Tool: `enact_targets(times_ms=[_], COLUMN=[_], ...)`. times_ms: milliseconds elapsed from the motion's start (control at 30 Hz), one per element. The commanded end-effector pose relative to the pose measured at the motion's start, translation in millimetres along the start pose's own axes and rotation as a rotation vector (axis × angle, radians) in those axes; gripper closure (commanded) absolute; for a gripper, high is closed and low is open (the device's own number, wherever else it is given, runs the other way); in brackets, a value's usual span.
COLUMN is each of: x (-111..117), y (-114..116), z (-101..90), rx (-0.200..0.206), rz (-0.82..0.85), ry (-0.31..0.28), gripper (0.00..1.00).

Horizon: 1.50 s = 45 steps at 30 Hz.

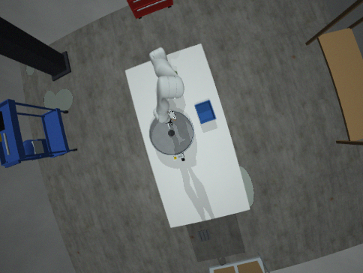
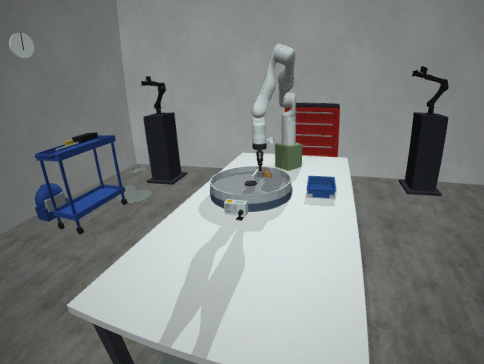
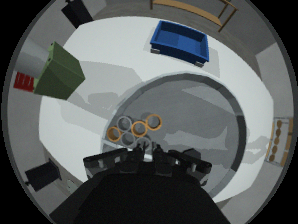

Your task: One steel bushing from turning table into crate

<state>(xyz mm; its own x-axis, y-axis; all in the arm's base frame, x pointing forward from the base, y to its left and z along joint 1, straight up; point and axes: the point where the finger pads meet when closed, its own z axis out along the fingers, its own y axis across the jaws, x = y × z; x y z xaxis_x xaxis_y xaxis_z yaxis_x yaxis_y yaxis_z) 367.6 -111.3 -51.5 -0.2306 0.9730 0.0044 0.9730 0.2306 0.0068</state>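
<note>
Because the bushings (image 3: 137, 127) huddle near the turning table's (image 2: 285, 193) rim, the gripper (image 3: 147, 156) hangs above them, fingers narrowed around nothing, with the blue crate (image 2: 320, 186) waiting just beside.

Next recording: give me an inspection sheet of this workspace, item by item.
Surface: white table, bearing the turning table, the crate and a green block.
Job's things: round grey turning table; ring-shaped bushings clustered near its edge; material not discernible. Blue crate beside it, nothing seen inside.
Clutter: small box with a yellow label at the turning table's front edge.
Pincer: pincer low over the bushings, fingers narrow, holding nothing.
Cables: nothing seen.
Surroundings: blue cart, red drawer cabinet, two black pedestals with small arms.
</note>
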Motion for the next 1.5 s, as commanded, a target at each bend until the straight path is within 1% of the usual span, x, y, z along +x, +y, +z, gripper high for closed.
enact_targets(times_ms=[0,300,700,867,1267,1467], x=[-0.3,-0.4,-0.4,-0.4,-0.4,-0.4], y=[0.2,0.0,0.0,0.0,0.0,0.1], z=[-0.3,3.2,3.2,7.7,7.7,12.2], rx=[-0.001,-0.001,-0.001,-0.001,-0.001,-0.001], rz=[0.0,0.001,0.001,0.001,0.001,0.001], ry=[0.0,0.0,0.0,0.0,0.0,0.0], gripper=[0.86,0.86,0.86,0.86,0.86,0.86])
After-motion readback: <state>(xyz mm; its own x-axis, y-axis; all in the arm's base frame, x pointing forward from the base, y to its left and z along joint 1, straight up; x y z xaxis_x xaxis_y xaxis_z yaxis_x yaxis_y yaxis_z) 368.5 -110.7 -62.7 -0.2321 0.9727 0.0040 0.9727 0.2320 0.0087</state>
